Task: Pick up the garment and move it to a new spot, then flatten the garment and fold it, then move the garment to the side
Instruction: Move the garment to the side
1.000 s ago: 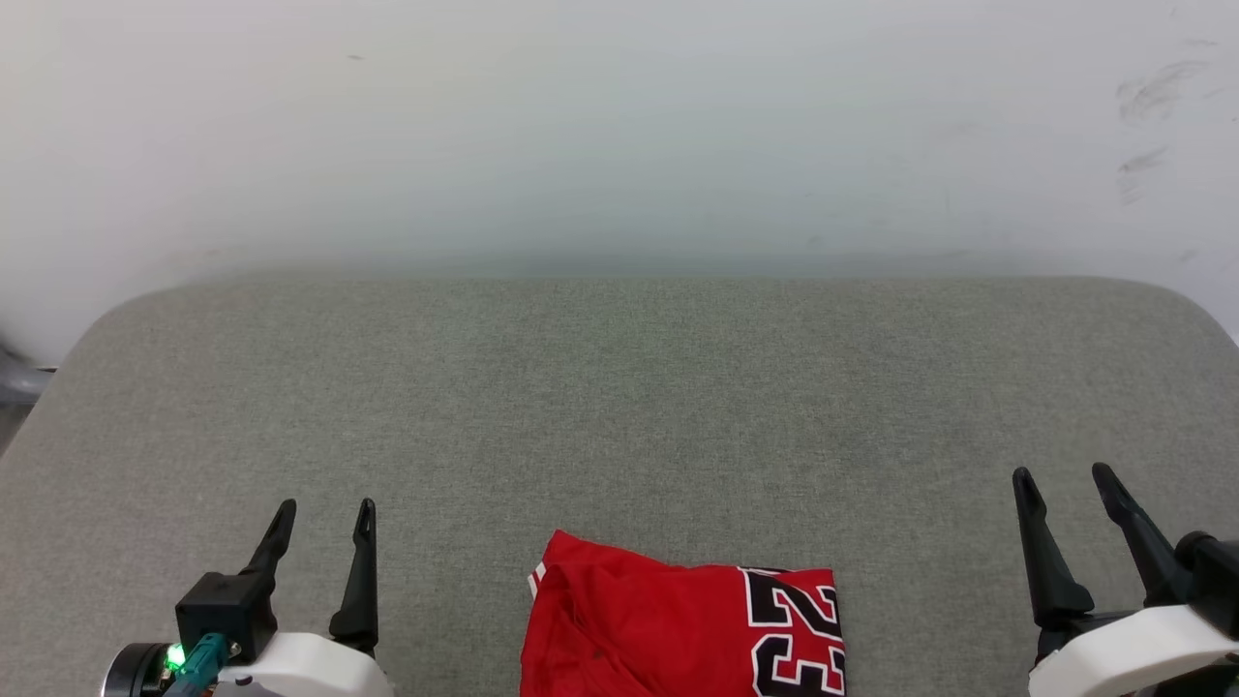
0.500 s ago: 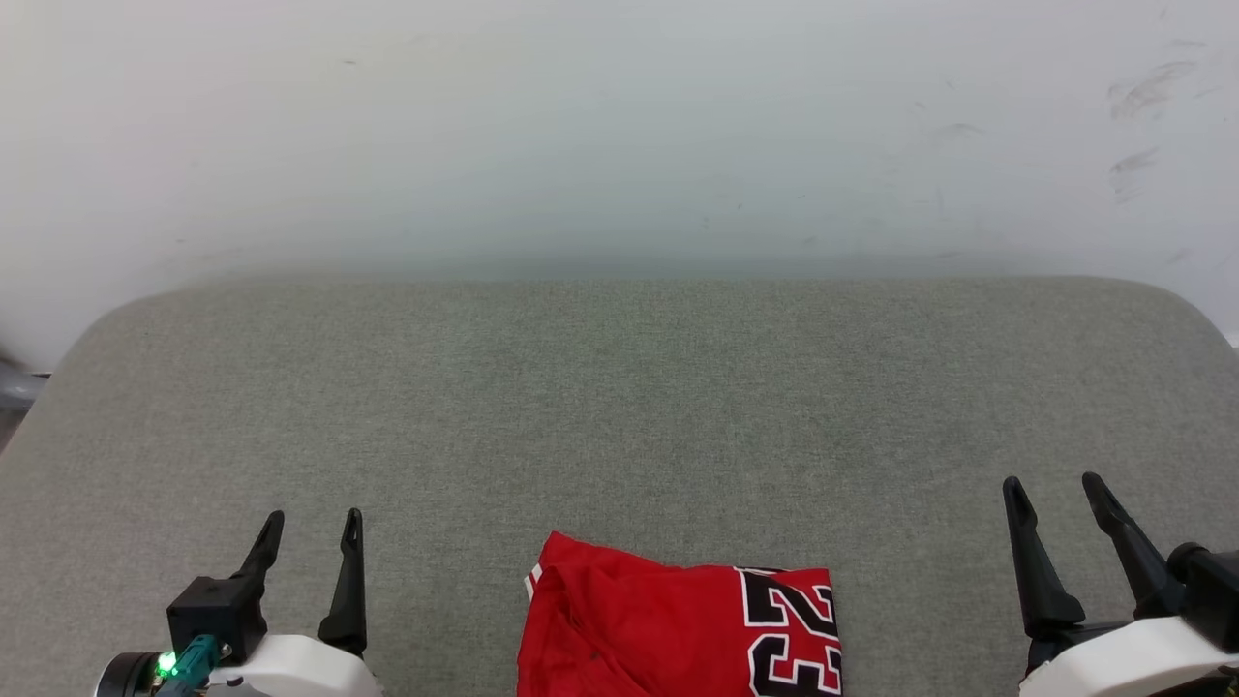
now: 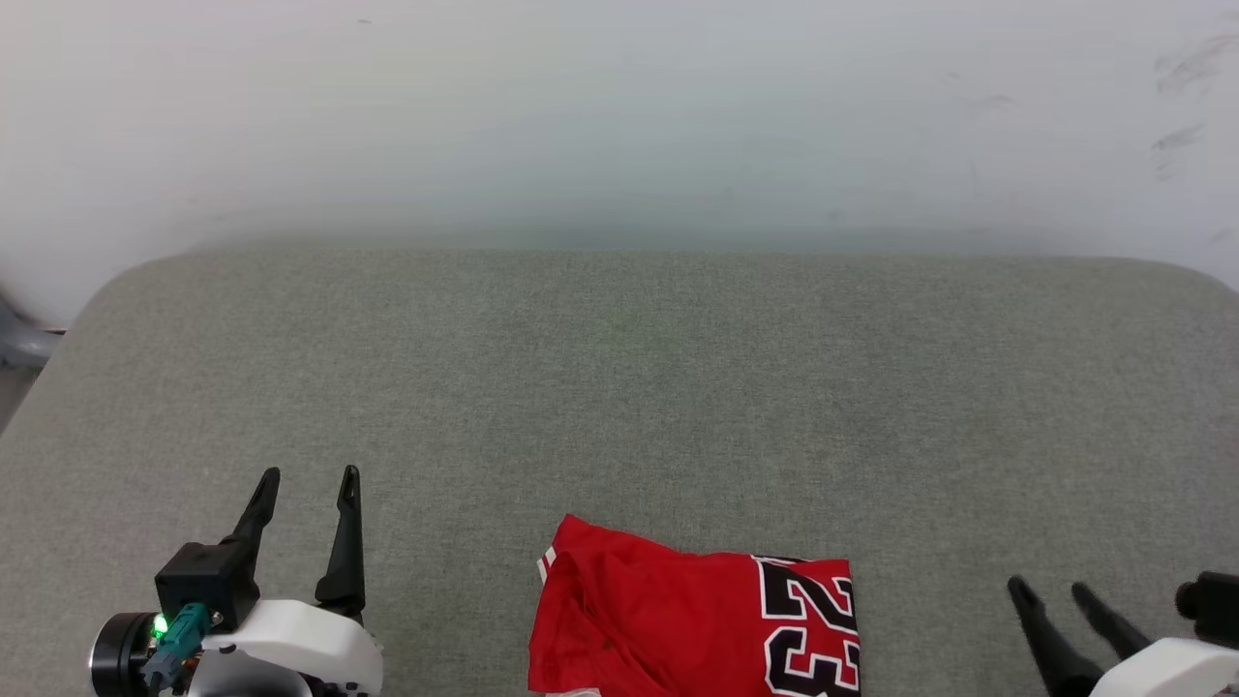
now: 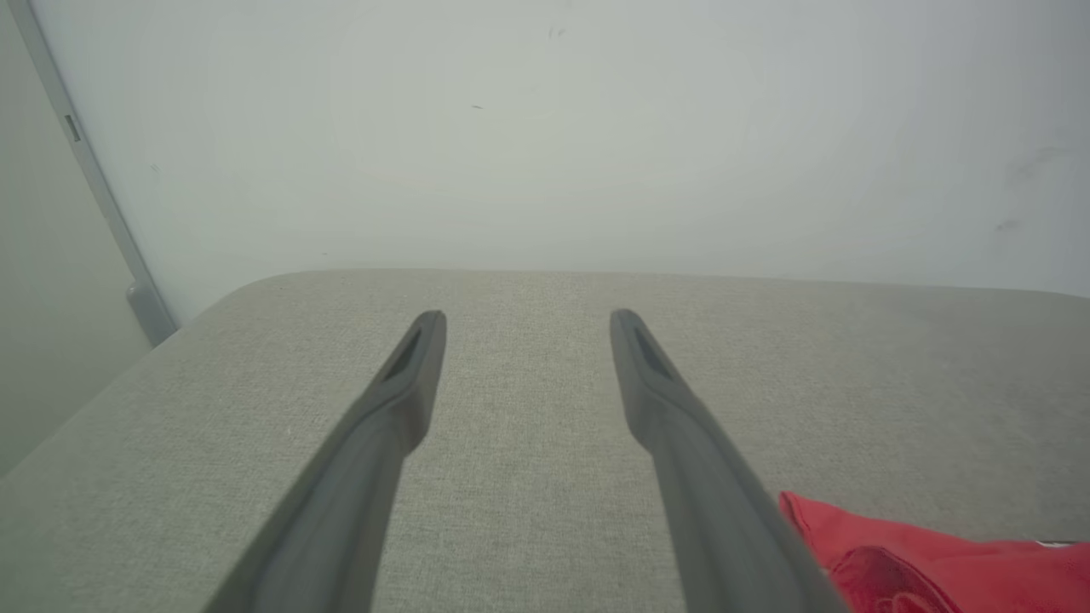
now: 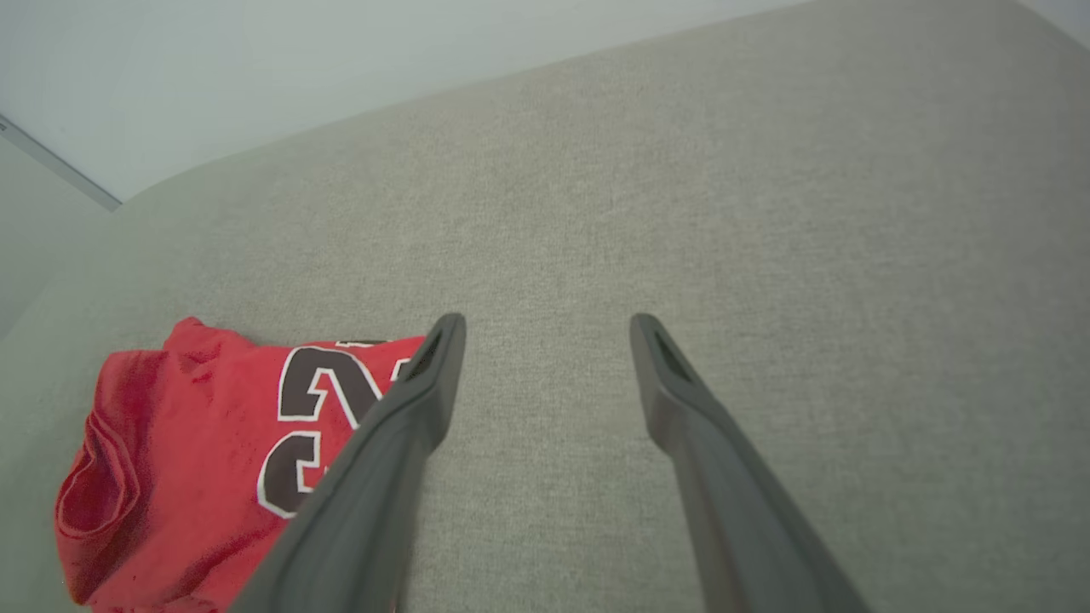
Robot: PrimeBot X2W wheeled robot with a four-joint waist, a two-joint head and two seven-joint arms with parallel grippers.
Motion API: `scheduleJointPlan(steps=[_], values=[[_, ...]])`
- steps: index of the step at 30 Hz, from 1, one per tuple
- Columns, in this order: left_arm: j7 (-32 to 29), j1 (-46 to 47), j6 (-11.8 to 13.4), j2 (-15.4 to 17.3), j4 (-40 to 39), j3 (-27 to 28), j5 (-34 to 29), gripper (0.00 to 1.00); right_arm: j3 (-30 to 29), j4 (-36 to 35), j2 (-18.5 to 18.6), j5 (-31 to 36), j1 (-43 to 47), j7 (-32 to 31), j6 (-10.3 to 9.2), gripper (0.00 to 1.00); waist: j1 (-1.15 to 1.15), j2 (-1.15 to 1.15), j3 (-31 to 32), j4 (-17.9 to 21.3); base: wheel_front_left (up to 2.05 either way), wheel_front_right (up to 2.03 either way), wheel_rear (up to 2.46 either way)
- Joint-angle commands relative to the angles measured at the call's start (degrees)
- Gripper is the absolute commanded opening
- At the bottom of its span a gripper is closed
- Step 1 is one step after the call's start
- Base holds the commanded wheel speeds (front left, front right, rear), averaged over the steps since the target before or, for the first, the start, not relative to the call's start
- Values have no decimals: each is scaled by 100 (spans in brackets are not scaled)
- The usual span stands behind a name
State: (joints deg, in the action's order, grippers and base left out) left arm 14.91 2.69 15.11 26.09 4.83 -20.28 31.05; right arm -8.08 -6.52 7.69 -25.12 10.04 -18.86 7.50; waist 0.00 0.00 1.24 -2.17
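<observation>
Centrally, at the near edge of the grey cushion [image 3: 619, 387], the garment [image 3: 692, 620] lies compact, long axis left to right (number print at its right end). Left gripper [image 3: 310, 474] and right gripper [image 3: 1047, 587] flank it, fingers spread and empty. The right one looks marginally nearer.

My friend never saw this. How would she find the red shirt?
Start at the big grey fabric surface in front of the pale wall. On its near side, between the left tool and the right tool, lies the garment, folded small. It is the one bright red thing there, with a black-and-white 23 on it.
</observation>
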Motion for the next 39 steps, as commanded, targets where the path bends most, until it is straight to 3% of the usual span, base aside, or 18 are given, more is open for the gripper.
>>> scheduleJointPlan(steps=[1, 3, 10, 27, 28, 29, 30, 31, 39], values=[[39, 46, -14, -48, -25, 19, -30, 100, 60, 67, 60, -111, 102, -133, -3, 100, 0, 0, -54, -42, 0, 0, 0], [39, 86, -52, -110, -57, 88, -95, 100, 302, 282, 196, -485, 140, -699, -3, 100, 0, 0, -155, -99, 0, 0, 0], [40, 208, -152, -279, -125, 188, -238, 100, 966, 600, 359, -1111, -51, -1315, -3, 100, 0, 0, -467, -244, 0, 0, 0], [39, 499, -553, -786, 10, 539, -597, 100, 2284, 2001, 679, -1848, -1038, -1318, -8, 100, 0, 0, -1081, -609, 0, 0, 0], [40, 497, -570, -808, 26, 559, -620, 100, 2306, 2054, 678, -1867, -1056, -1296, -9, 86, 0, 0, -1081, -615, 0, 0, 0], [39, 492, -599, -822, 40, 587, -635, 100, 2339, 2104, 685, -1887, -1079, -1296, -8, 42, 0, 0, -1077, -616, 0, 0, 0], [39, 485, -609, -841, 51, 615, -659, 100, 2380, 2122, 702, -1882, -1101, -1275, -8, 16, 0, 0, -1070, -614, 0, 0, 0], [38, 476, -630, -864, 73, 643, -676, 100, 2392, 2146, 699, -1898, -1121, -1250, -8, 0, 0, 0, -1054, -610, 0, 0, 0], [34, 218, -743, -918, 228, 778, -816, 100, 2561, 2117, 889, -1821, -1307, -1060, -6, 0, 0, 0, -493, -369, 0, 0, 0]])
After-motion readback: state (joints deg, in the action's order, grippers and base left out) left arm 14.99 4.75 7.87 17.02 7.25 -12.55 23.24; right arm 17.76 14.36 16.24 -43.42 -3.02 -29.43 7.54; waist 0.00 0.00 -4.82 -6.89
